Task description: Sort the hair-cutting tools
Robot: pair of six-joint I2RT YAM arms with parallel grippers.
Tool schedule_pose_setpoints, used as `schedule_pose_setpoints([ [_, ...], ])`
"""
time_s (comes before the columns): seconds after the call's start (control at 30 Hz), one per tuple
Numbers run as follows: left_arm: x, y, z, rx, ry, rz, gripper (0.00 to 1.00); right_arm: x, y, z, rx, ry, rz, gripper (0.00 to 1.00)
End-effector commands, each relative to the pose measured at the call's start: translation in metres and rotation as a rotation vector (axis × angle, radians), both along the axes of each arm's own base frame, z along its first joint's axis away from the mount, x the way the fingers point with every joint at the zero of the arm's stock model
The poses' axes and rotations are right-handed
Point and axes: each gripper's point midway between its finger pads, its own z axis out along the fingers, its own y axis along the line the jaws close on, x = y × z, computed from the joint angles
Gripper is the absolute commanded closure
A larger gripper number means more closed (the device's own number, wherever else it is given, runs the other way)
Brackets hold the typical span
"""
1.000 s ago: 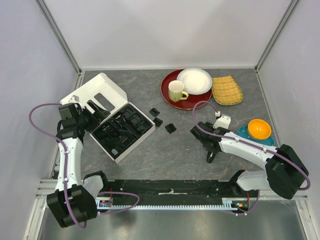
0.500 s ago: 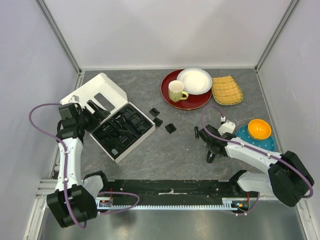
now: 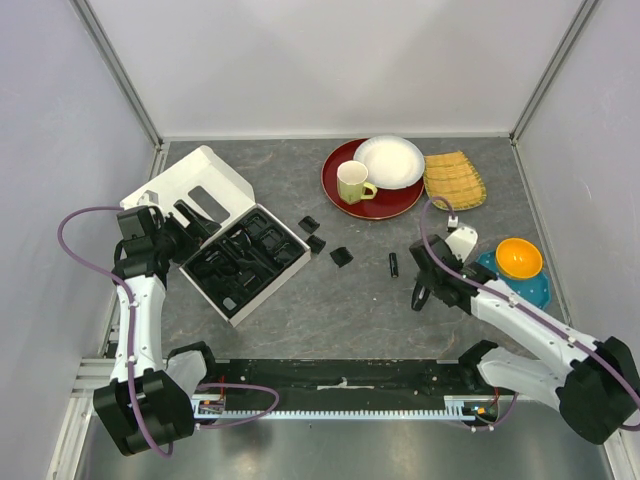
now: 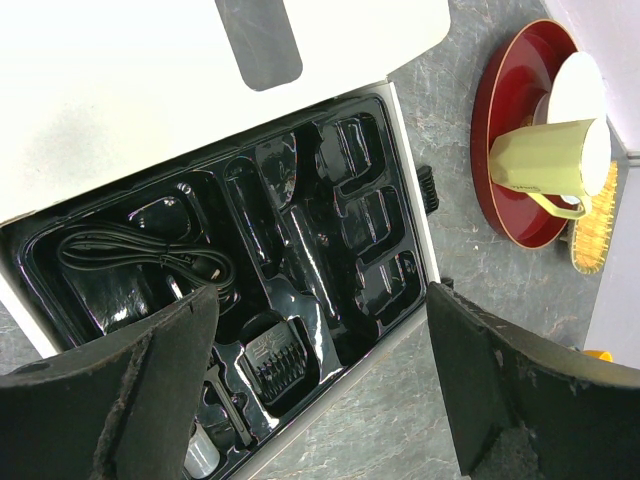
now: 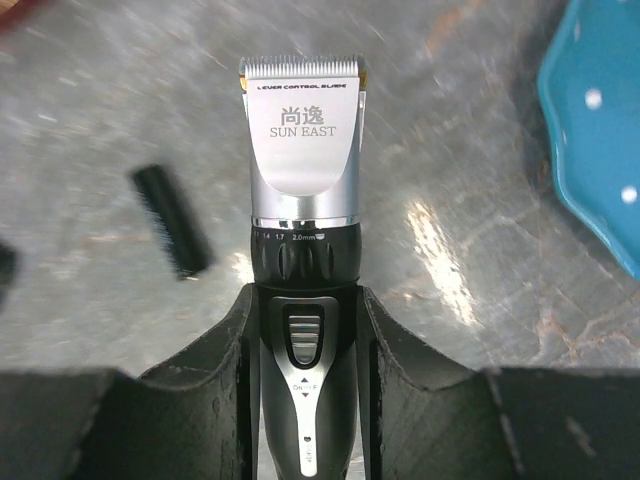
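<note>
My right gripper (image 3: 427, 281) (image 5: 307, 300) is shut on the black-and-silver hair clipper (image 5: 304, 190), gripping its black body with the blade pointing away. The clipper's end shows in the top view (image 3: 419, 297). A short black piece (image 3: 393, 264) (image 5: 172, 220) lies on the table left of it. Three black comb guards (image 3: 317, 243) lie right of the white box with its black tray (image 3: 262, 290). My left gripper (image 3: 186, 236) (image 4: 320, 295) is open above the tray (image 4: 350, 215), which holds a black cord (image 4: 140, 255) and a comb guard (image 4: 275, 365).
A red plate (image 3: 345, 190) carries a yellow mug (image 3: 351, 181) and a white plate (image 3: 389, 161) at the back. A bamboo mat (image 3: 453, 180) lies beside it. An orange bowl (image 3: 519, 258) sits on a blue plate (image 3: 538, 289) right of my right gripper.
My right arm has turned a little and closed its gripper on the clipper, leaving the short black piece in view on the table. The left arm has not moved.
</note>
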Motion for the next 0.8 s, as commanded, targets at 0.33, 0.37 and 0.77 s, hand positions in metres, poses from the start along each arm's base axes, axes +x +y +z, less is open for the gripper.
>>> schedule_pose_setpoints([
  [0.33, 0.005, 0.003, 0.008, 0.025, -0.043, -0.005, 0.09, 0.07, 0.131, 0.153, 0.279, -0.364, 0.506, 0.87],
  [0.37, 0.005, 0.005, 0.007, 0.026, -0.041, 0.0, 0.09, 0.071, 0.153, 0.16, 0.314, -0.386, 0.579, 0.86],
  [0.77, 0.005, 0.009, 0.005, 0.043, -0.028, 0.022, 0.09, 0.058, 0.347, 0.204, 0.438, -0.513, 1.102, 0.79],
])
